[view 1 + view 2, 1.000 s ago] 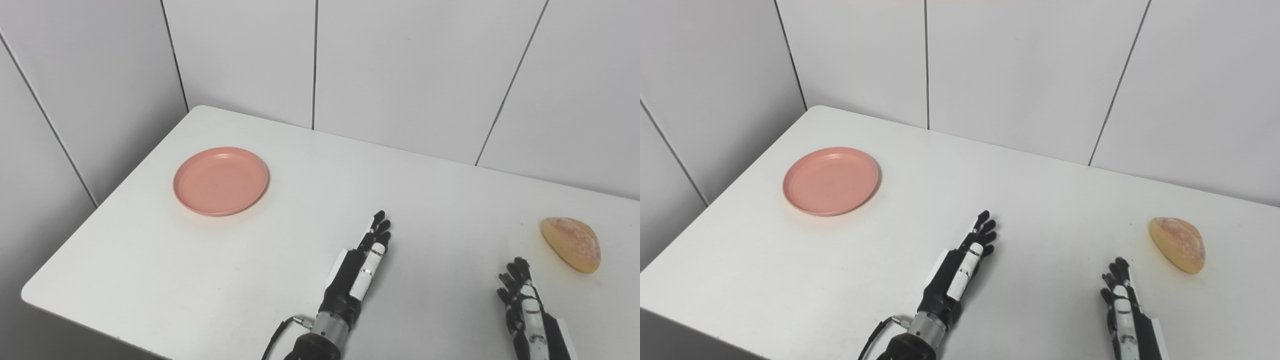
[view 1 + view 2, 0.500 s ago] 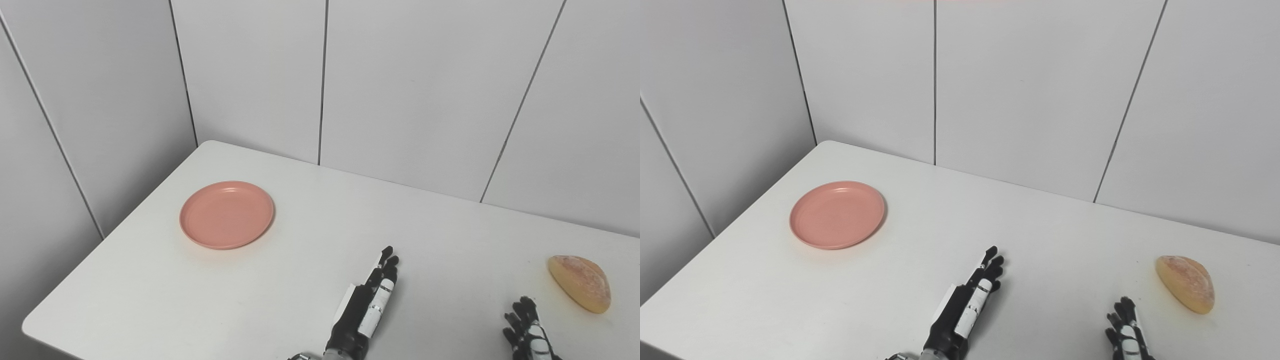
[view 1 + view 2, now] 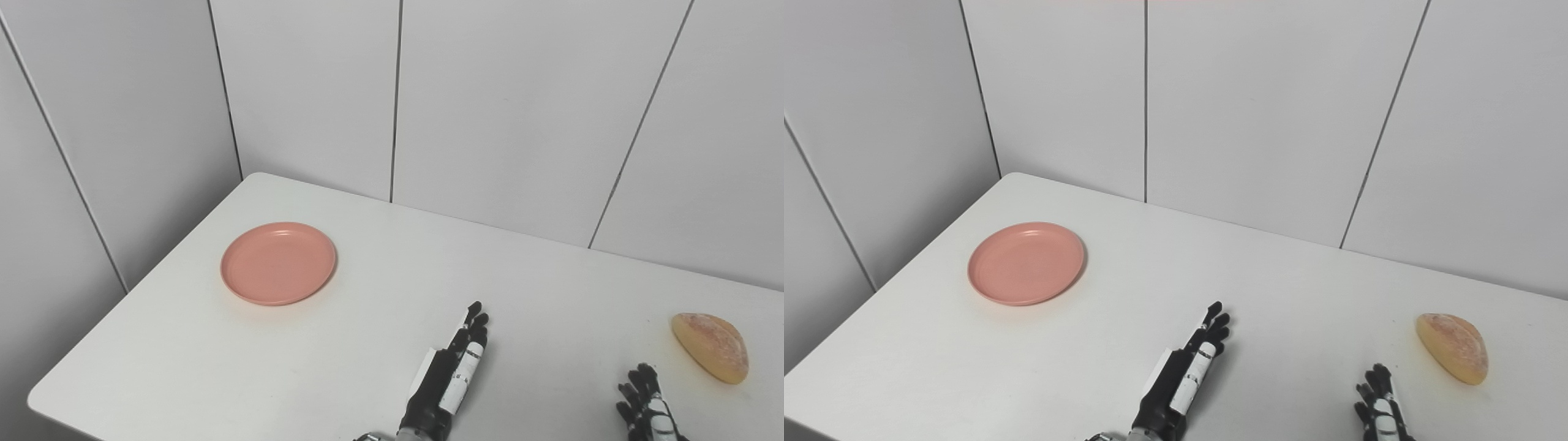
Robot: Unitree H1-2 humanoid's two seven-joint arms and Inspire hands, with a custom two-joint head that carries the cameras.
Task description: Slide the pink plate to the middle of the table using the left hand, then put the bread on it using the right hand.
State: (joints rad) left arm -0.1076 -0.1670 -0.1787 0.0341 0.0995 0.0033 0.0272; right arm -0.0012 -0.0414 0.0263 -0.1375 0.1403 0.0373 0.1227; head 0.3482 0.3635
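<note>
Pink plate (image 3: 278,263) well left of left hand (image 3: 452,373)

Bare white table (image 3: 367,263) lies between the left hand (image 3: 450,373) and the pink plate (image 3: 278,263), with nothing standing in that stretch. The middle of the table is open too. The right hand (image 3: 643,404) sits near the bread (image 3: 710,346), only bare tabletop between them. Grey wall panels (image 3: 490,110) close off the far and left edges.
</note>
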